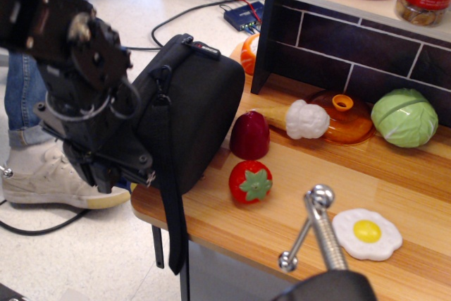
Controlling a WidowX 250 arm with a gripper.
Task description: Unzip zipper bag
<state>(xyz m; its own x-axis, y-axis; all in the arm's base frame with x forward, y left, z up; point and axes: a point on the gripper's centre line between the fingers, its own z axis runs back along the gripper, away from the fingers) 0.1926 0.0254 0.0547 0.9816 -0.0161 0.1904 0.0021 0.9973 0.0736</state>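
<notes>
The zipper bag (201, 107) is large, black and boxy. It stands on end at the left edge of the wooden table (296, 209), leaning a little to the right. A small red-marked label (202, 48) sits at its top, and its long black strap (169, 202) hangs down past the table edge. My gripper (135, 174) is at the bag's lower left edge, pressed close against its side. The black arm body hides the fingertips, so I cannot tell how the jaws stand or whether they hold the zipper pull.
Toy foods lie right of the bag: a strawberry (250, 181), a dark red piece (249, 135), a mushroom-like piece (303, 119), an orange lid (342, 116), a cabbage (404, 118) and a fried egg (366, 233). A metal clamp screw is in front. A person's shoe (49, 177) and cables are on the floor at left.
</notes>
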